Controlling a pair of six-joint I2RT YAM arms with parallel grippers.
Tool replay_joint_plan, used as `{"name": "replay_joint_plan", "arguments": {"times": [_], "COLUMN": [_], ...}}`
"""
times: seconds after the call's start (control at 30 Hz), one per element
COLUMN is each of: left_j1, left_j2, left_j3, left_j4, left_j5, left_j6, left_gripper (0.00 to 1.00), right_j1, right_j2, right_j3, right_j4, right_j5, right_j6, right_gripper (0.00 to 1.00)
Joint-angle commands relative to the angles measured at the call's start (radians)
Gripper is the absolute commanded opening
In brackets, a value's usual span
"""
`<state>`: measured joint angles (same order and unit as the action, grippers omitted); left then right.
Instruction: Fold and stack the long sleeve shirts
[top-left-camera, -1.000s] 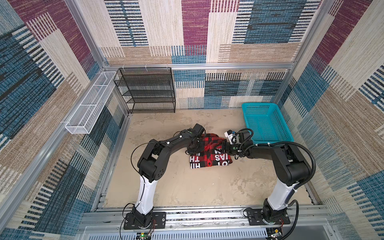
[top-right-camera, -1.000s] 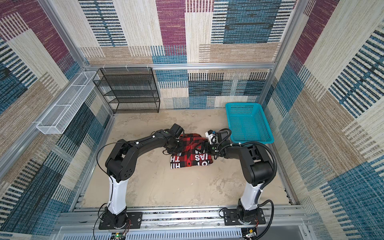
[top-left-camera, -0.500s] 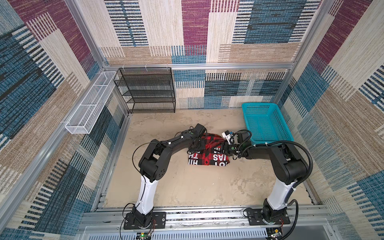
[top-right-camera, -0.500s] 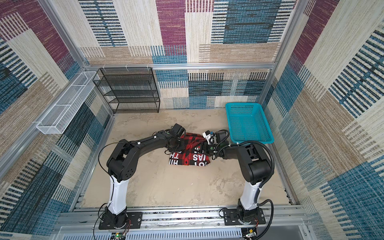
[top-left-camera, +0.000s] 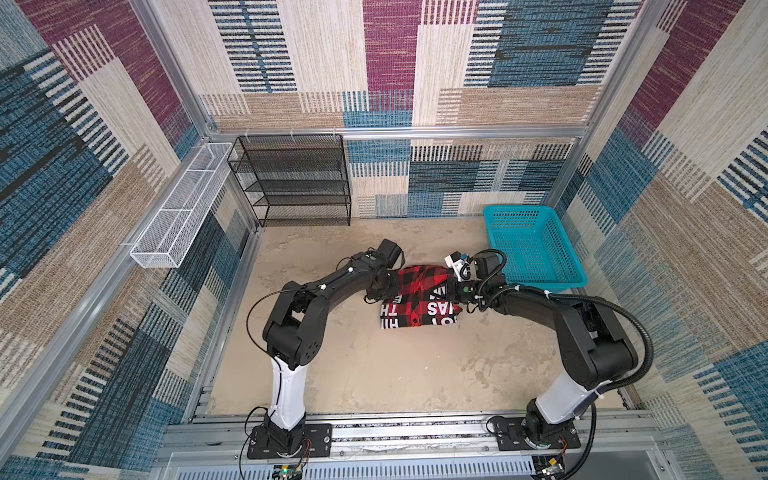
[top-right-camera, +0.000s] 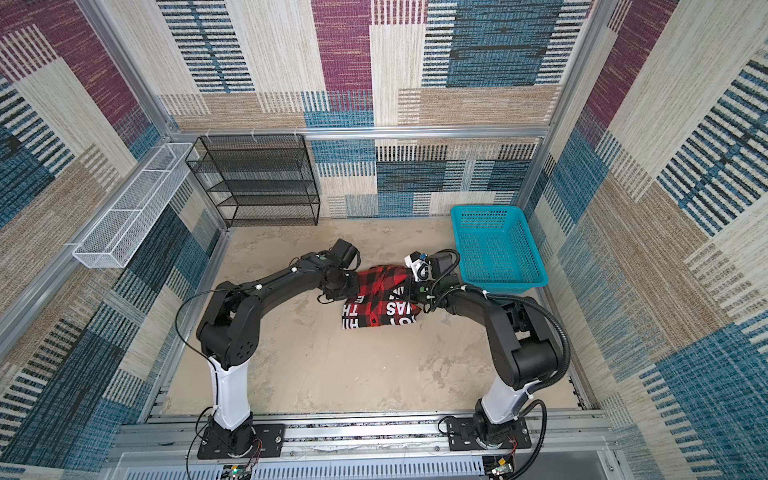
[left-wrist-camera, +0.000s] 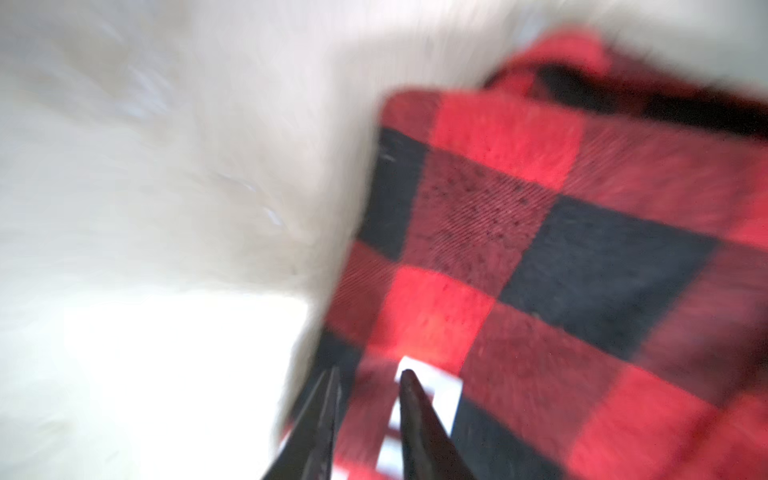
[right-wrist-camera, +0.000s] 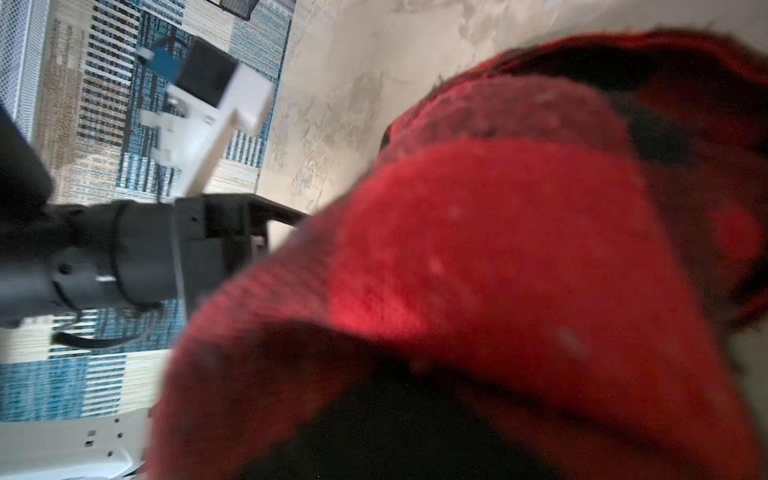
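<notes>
The red-and-black check flannel shirt (top-left-camera: 417, 305) lies mid-frame on the worktop (top-left-camera: 374, 365), the left claw (left-wrist-camera: 369, 372) slightly parted at its left edge, the right claw (top-left-camera: 451, 289) at its right edge, its opening impossible to tell.

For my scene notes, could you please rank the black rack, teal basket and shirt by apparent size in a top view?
Largest: black rack.
Next: teal basket, somewhat smaller.
Smallest: shirt, folded on the table.

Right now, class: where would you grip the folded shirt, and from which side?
Its two short side edges, from left and right together: the shirt lies as a wide, soft folded bundle, so one pinch would likely let layers sag.
</notes>
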<state>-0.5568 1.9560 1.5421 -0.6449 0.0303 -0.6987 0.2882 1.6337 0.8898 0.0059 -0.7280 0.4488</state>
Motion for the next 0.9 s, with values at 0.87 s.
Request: {"name": "replay_joint_plan", "arguments": {"times": [0.87], "left_j1": [0.072], "left_j2": [-0.549], "left_j3": [-0.398], "left_j4": [-0.002], "left_j5": [0.065], "left_j6": [0.043], "left_gripper": [0.33], "right_j1": [0.218], "right_j2": [-0.253], "right_j3": [0.461], "right_j4": [-1.267], "right_j5": [1.070], "right_j6": [0.047], "right_gripper": [0.06]}}
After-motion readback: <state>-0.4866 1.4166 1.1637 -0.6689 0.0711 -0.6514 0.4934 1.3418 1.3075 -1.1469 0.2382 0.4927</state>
